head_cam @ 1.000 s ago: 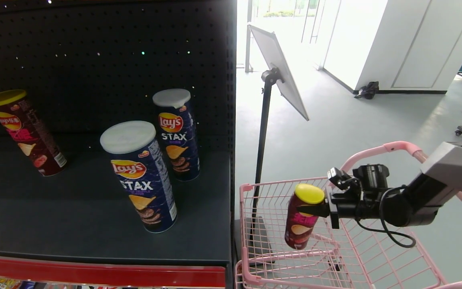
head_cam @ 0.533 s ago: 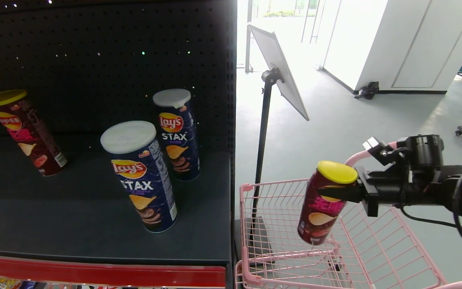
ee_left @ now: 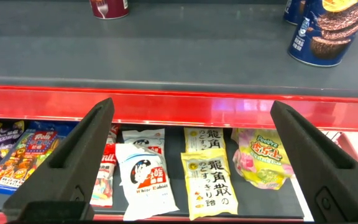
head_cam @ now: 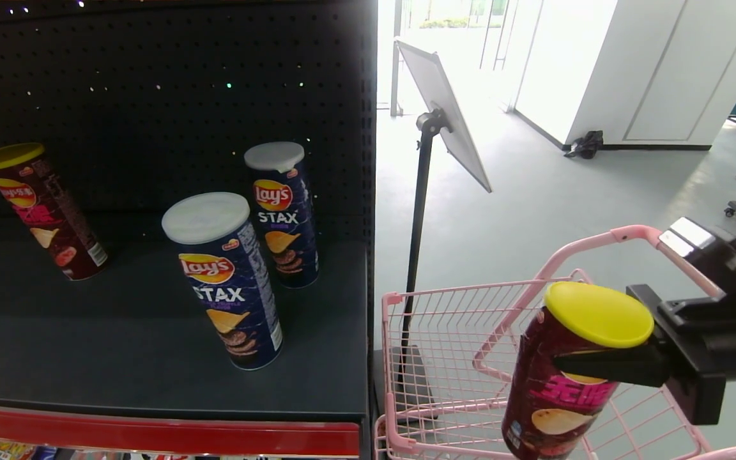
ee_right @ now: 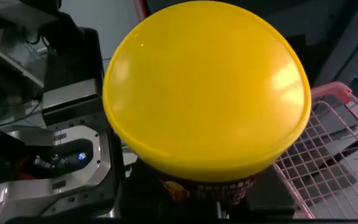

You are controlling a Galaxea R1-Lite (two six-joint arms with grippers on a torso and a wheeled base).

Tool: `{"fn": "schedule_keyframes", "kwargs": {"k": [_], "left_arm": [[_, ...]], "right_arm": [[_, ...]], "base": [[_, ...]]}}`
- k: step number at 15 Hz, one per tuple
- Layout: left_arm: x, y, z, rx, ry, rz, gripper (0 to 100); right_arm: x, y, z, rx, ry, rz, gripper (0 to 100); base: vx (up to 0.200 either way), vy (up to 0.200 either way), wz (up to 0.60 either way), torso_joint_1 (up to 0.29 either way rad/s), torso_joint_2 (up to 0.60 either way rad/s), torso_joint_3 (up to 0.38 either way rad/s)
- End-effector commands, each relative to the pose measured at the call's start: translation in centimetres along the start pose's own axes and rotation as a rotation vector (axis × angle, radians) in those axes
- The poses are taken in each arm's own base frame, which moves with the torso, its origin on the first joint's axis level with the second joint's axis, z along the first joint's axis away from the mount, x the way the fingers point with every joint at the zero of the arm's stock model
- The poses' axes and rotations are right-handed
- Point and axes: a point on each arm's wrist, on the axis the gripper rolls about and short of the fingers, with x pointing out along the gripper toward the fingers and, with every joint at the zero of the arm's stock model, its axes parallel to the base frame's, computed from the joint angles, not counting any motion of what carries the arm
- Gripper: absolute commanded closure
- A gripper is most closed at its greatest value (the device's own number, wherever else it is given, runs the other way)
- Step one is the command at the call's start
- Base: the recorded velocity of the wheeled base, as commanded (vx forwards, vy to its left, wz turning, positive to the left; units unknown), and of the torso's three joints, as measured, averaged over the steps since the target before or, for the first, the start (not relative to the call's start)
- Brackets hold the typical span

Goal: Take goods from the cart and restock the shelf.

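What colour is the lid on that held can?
The round plastic lid is yellow, clearest in right wrist view.

The left hand (ee_left: 192, 106) is hanging in front of the shelf (ee_left: 179, 50), its two dark fingers (ee_left: 73, 158) spreading wide apart. A blue chip can (ee_left: 325, 34) and a maroon can (ee_left: 109, 7) are standing on the dark shelf board, well apart. Beneath the red front edge (ee_left: 42, 99), snack packets (ee_left: 211, 180) are lying side by side on the lower shelf (ee_left: 272, 202).
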Motion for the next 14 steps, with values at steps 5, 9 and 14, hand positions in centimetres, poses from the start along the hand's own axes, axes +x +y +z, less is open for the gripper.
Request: {"fn": "schedule_keyframes", "kwargs": {"k": [5,9,14], "left_arm": [[0.0,0.0,0.0,0.000,0.002,0.001,0],[0.0,0.0,0.0,0.000,0.002,0.001,0],[0.0,0.0,0.0,0.000,0.002,0.001,0]], "right_arm": [[-1.6,2.7,2.4,-0.139,0.006,-0.179,100],[-1.3,4.8,4.3,-0.150,-0.046,-0.121,100],[0.0,6.4,5.2,-0.129,-0.047,-0.073,100]], "base": [[0.000,0.000,0.00,0.000,0.00,0.000],[0.000,0.000,0.00,0.000,0.00,0.000],[0.000,0.000,0.00,0.000,0.00,0.000]]}}
